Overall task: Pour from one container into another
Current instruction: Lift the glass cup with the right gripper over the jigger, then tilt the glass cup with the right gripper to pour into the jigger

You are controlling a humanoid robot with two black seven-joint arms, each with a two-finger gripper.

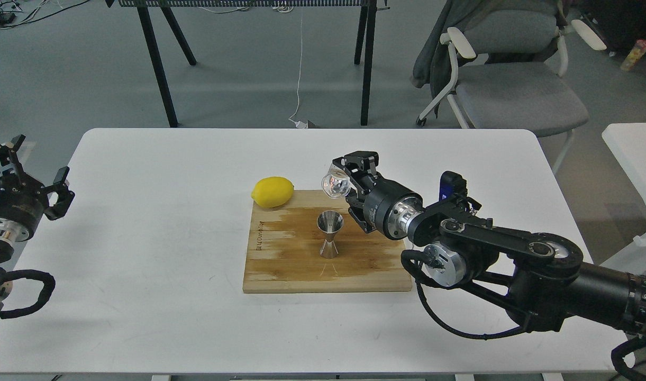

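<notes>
A white surface (143, 264) seen from above, with a wooden board (280, 264) near its middle. On the board stands a steel jigger (330, 234), upright, open mouth up. A lemon (272, 191) sits at the board's 11 o'clock corner, touching its edge.

The right arm reaches in from 4 o'clock. Its right pincer (349, 182) is pinching a small clear cup (335, 183), held in the air above the board, up and slightly right of the jigger, at about its 1 o'clock. The cup looks tipped toward the jigger. The left pincer (34, 169) waits at the surface's 9 o'clock edge, fingers spread, holding nothing.

What could go wrong, as a judgement: the jigger's mouth is narrow, so a pour begun from the cup's present place would likely land on the board beyond the jigger. The jigger is tall on a small foot with a thin waist; a nudge from the cup or pincer could topple it. Smooth glass might also slip in the grip as it tilts.

Hard to make out: glare on the glass hides whether the cup holds anything. The jigger's inside is too small to read. The pincer's fingers are partly hidden behind the cup. The right arm is cut off at the frame's edge.
</notes>
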